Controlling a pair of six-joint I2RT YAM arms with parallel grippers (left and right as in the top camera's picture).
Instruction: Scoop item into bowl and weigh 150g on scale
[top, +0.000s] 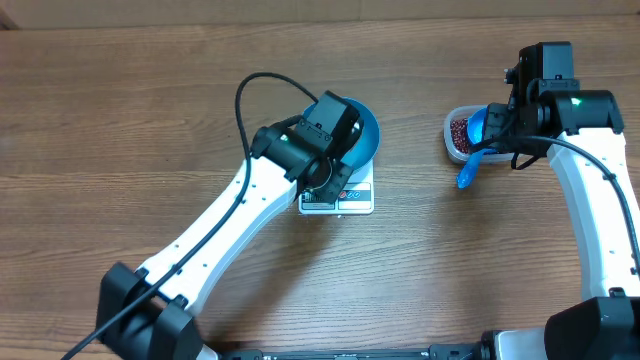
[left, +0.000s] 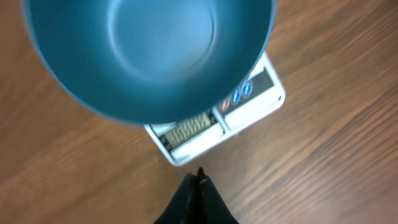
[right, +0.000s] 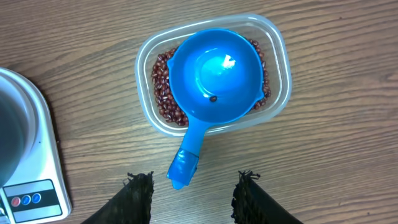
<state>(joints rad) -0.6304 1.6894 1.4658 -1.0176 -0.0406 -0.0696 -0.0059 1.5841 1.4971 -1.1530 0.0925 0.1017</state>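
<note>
The right gripper has its jaws apart and empty, with the blue scoop handle's tip well below them. Beyond, the scoop rests on small dark red-brown beans in a clear tub. The left gripper, jaws together, hovers before the white scale, whose markings are too blurred to read. On the scale sits the deep blue bowl.

the left arm rises from its black base at the near left and reaches diagonally up and to the right toward the middle, its white links almost in one line, the black wrist turned down at the end. the left hand points downward; in the left wrist view its two fingers are pressed together into one dark tip with nothing between them. the right arm runs from its base at the near right up along the right side, then turns left at the wrist. the right hand faces down, its fingers parted with a wide gap, gripping nothing.
</note>
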